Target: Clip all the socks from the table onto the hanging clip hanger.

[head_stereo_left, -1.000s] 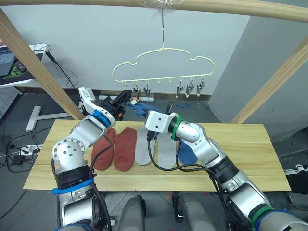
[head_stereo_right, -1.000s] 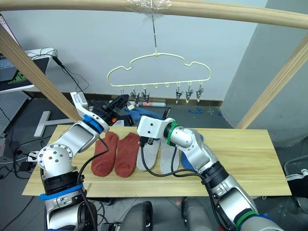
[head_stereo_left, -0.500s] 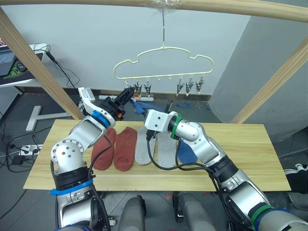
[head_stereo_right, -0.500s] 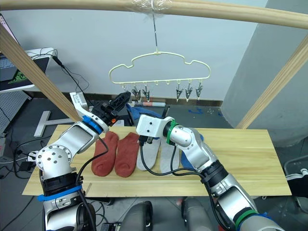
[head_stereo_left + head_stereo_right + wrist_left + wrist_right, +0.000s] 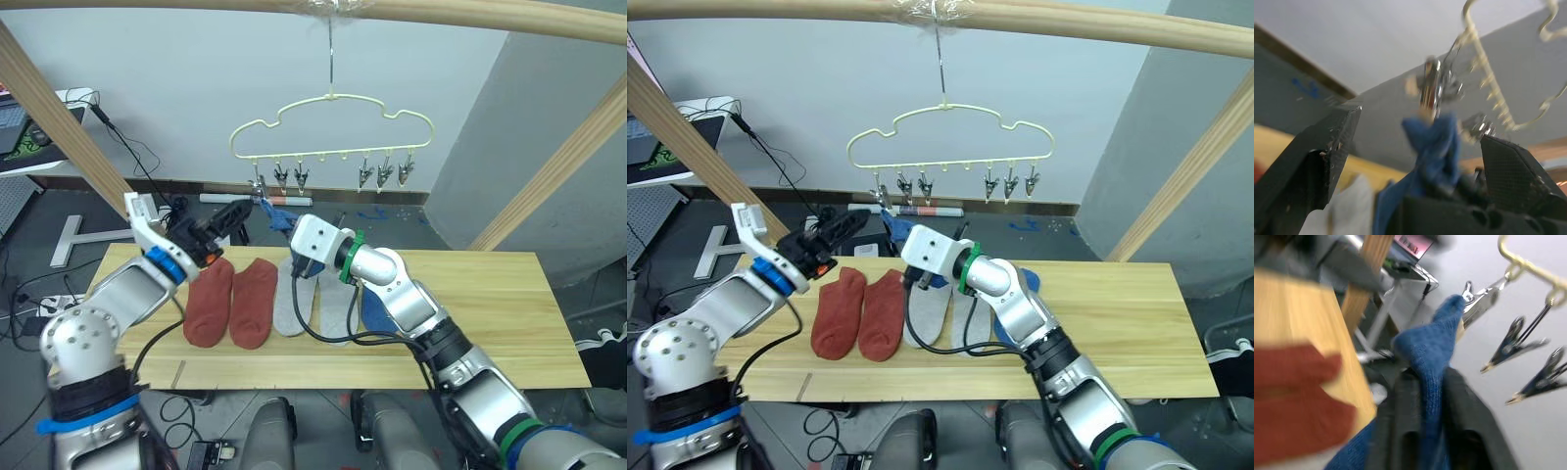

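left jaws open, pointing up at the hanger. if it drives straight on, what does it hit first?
Likely the blue sock hanging from the end clip of the clip hanger; it sits between the left gripper fingers. Depth unclear.

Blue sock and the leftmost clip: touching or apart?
Touching. The left wrist view shows the blue sock gripped by the clip.

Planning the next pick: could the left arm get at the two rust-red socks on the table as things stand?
Probably yes. The left gripper is open and empty, up by the hanger clip, beyond the rust-red socks, which lie uncovered on the table.
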Tool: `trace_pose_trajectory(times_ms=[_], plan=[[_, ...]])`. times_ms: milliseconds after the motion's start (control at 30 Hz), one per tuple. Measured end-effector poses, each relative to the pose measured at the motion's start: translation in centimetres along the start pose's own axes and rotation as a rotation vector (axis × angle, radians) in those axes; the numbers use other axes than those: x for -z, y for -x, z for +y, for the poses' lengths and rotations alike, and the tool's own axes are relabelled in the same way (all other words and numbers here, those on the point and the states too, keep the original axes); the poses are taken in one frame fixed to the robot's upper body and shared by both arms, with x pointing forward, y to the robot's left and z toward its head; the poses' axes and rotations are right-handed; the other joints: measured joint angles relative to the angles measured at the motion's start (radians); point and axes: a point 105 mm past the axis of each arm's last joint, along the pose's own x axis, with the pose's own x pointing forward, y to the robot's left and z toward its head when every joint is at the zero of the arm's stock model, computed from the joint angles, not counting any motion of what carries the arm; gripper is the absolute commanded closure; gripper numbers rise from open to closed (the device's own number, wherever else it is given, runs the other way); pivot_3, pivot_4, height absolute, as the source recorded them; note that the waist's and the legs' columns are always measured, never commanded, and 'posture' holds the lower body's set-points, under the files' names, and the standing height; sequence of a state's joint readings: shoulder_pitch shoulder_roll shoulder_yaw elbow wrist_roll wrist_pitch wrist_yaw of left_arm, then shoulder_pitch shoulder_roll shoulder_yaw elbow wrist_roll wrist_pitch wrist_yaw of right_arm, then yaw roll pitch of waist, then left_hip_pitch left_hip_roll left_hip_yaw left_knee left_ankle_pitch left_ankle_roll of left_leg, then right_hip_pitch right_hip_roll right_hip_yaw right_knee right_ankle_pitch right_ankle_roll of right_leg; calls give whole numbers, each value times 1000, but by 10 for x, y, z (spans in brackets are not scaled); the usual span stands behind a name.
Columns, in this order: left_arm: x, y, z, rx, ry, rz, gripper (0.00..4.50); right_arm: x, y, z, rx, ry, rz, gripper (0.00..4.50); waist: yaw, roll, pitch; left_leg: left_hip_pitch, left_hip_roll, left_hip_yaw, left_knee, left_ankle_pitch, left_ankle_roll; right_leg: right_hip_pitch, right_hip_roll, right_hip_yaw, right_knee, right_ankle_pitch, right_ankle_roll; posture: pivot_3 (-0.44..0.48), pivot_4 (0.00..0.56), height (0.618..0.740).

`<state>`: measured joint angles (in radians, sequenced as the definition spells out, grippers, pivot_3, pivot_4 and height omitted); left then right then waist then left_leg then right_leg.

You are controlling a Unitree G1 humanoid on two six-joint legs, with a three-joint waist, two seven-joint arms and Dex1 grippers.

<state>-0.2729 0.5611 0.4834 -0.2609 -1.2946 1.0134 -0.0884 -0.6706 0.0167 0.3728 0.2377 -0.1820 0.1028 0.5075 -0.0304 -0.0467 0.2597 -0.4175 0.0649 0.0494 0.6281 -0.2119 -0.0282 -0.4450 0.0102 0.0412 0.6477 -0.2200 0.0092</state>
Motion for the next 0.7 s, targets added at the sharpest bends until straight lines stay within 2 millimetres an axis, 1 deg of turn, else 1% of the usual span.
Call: trace_pose_trajectory(times_ms=[67, 233, 267, 367, 433, 533, 567, 600, 633, 700], plan=[[2, 5, -1, 3, -34, 17, 0, 8, 3, 2, -12, -88, 32, 1926, 9, 0, 0, -2, 0, -1, 0, 0, -1, 0, -1, -3, 0, -1, -1, 57, 248, 740], [-1, 4, -7, 14, -106, 6, 0, 17, 13, 0, -13, -176, 70, 118, 23, 0, 0, -2, -2, 1, 1, 1, -1, 0, -4, -2, -2, -1, -1, 54, 236, 740], [0, 3, -7, 8, -133, 7, 0, 20, 16, 1, -11, -197, 79, 29, 25, 0, 0, -2, -2, 2, 1, 1, -1, 0, -4, -2, -2, -1, -1, 53, 244, 740], [5, -2, -10, 15, -201, 21, 0, 26, 25, 0, 0, -233, 97, 29, 27, 0, 0, -3, -2, 4, 0, 1, -1, -1, -4, -2, -2, -1, -1, 41, 247, 740], [13, -10, -18, 25, -295, 29, 0, 32, 43, -7, 34, -283, 107, 29, 32, 0, 0, -6, -2, 3, 0, 1, -1, -3, -4, -1, -2, -1, -1, 38, 249, 740], [25, -21, -33, 76, -401, 14, 594, 40, 73, -21, 73, -335, 124, 0, 34, 0, 0, -9, -2, 4, 0, 1, -1, -6, -4, -1, -2, -1, -1, 28, 248, 740], [27, -24, -36, 86, -419, 1, 886, 40, 80, -26, 83, -342, 128, 0, 33, 0, 0, -9, -2, 5, 0, 1, -1, -6, -4, -1, -2, -1, 0, 23, 249, 740], [28, -27, -37, 90, -429, -13, 1180, 39, 85, -31, 95, -344, 128, 0, 29, 0, 0, -9, -2, 5, 1, 1, -1, -6, -4, -1, -2, -1, 0, 18, 249, 740], [28, -33, -39, 90, -454, -39, 1552, 33, 91, -36, 104, -347, 114, 0, 26, 0, 0, -9, -3, 6, 1, 1, -1, -7, -3, -1, -2, 0, 0, 18, 249, 740], [25, -40, -40, 77, -521, -78, 2188, 26, 96, -41, 104, -349, 95, 0, 23, 0, 0, -8, -3, 5, 1, 1, -1, -7, 1, -1, -1, 0, -1, 13, 250, 740]])
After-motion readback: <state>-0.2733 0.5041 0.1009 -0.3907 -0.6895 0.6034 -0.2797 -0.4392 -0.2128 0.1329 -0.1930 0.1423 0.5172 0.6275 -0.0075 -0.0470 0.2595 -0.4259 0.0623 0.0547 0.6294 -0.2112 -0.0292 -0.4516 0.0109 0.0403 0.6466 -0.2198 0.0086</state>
